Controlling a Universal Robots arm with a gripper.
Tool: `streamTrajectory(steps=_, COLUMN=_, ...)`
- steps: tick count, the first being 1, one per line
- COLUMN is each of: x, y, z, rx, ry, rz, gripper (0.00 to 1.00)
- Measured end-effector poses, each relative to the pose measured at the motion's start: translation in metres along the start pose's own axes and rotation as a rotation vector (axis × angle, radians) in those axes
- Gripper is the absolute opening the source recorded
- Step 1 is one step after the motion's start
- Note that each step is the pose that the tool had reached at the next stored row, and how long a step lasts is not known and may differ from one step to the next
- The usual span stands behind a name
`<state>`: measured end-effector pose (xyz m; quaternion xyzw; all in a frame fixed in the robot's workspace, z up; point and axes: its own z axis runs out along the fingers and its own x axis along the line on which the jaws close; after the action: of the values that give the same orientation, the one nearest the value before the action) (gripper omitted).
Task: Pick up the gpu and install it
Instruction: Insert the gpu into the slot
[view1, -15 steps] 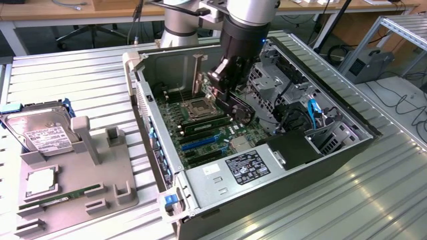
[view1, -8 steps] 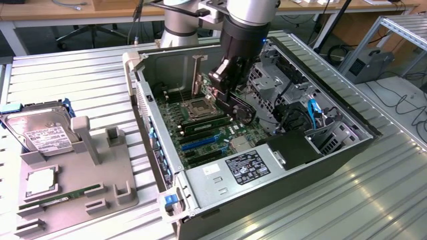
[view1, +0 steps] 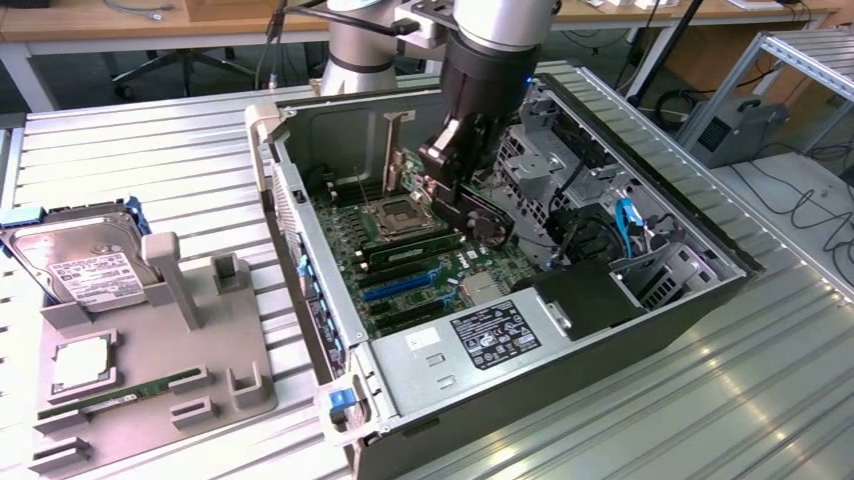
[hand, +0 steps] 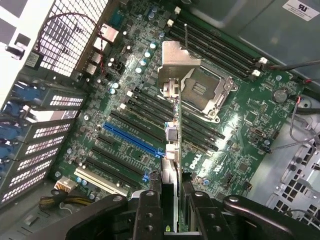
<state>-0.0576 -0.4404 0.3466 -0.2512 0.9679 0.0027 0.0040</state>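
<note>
In the exterior view the gripper (view1: 461, 185) hangs inside the open computer case (view1: 694, 255), above the motherboard (view1: 400, 262), and it is clamped on the gpu (view1: 483, 218), whose black body with a round fan juts out below the fingers and slants toward the board. The card sits over the motherboard's middle, near the CPU socket (view1: 398, 214) and above the blue expansion slot (view1: 400, 287), with no sign that its lower edge has met any slot. Away from the case, on the exterior view's left, a grey fixture tray (view1: 160, 400) carries a hard drive (view1: 80, 262) and a green memory stick (view1: 120, 396), both untouched. In the wrist view the gpu (hand: 170, 150) is seen edge-on, a thin card with its silver bracket reaching out from between the two black fingers (hand: 147, 212) that pinch it on either side; it stands clear of the motherboard (hand: 250, 130), its edge lying beside the end of the blue expansion slot (hand: 132, 140) and close to the CPU socket (hand: 200, 92). By my judgement the pick-up is done and the work is in the carrying and aligning part of the install. Seating the card calls for its edge connector to lie parallel with and directly over a slot, and for the bracket to face the case's rear openings (hand: 42, 142), before any downward press; the card looks tilted to me.
</note>
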Motion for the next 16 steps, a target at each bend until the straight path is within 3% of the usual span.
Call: streamTrajectory(steps=16, x=0.0, y=0.0, z=0.0, rx=0.0209, ry=0.0124, rz=-0.084, gripper=0.26)
